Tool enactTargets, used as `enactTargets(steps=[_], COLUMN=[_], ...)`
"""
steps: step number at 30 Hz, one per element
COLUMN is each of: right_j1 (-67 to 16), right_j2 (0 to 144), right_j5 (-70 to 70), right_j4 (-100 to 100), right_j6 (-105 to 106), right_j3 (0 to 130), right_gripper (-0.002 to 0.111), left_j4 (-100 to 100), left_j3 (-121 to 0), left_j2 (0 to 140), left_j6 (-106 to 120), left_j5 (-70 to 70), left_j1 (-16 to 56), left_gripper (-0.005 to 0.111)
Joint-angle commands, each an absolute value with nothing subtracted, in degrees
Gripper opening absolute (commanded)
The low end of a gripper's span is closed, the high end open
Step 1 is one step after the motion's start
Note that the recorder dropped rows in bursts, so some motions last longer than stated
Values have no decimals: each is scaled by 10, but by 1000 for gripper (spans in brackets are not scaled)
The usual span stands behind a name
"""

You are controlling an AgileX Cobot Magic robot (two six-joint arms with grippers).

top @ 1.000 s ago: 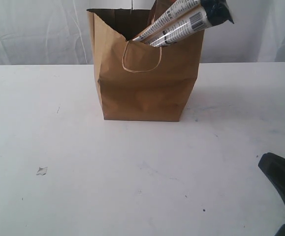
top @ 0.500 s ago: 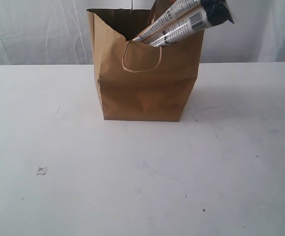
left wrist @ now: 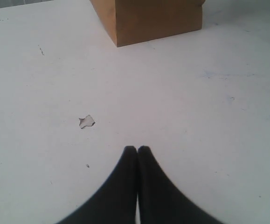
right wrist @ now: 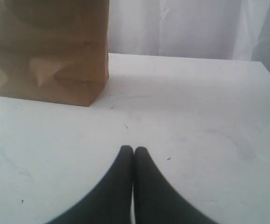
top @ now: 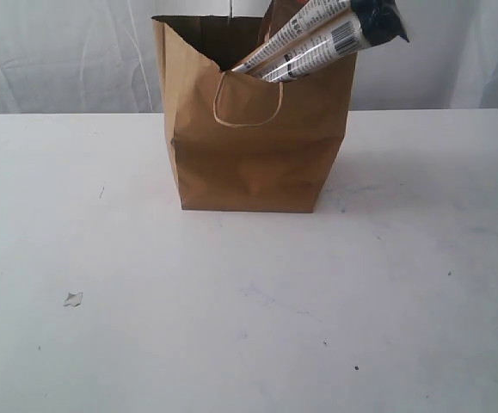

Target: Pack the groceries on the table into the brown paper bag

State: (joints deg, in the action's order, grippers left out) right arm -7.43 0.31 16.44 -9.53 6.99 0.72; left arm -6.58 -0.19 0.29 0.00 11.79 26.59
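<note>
The brown paper bag stands upright at the back middle of the white table. Long noodle packs stick out of its open top, leaning right. The bag's lower part also shows in the left wrist view and the right wrist view. No groceries lie on the table in view. My left gripper is shut and empty over bare tabletop. My right gripper is also shut and empty, with the bag some way off. Neither gripper shows in the exterior view.
A small torn scrap lies on the table at the front left, also seen in the left wrist view as a scrap. A white curtain hangs behind the table. The table's far right edge is near.
The right arm's dark gripper, visible at the lower right of the exterior view a second ago, has drawn back out of that view. The bag and noodle packs have not moved.
</note>
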Motion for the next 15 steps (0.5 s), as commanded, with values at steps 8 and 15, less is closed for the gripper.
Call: enactTargets(steps=[8, 15], right_j1=[-70, -70], right_j2=[0, 0], right_j5=[168, 222], right_j4=[-96, -96], right_j6=[75, 73], right_j3=[5, 5], right_gripper=[0, 0], left_j4=[-71, -71], left_j3=[0, 0], left_j2=[0, 0], left_j6=[0, 0], left_j5=[116, 116], left_j1=[264, 264], left_gripper=[0, 0])
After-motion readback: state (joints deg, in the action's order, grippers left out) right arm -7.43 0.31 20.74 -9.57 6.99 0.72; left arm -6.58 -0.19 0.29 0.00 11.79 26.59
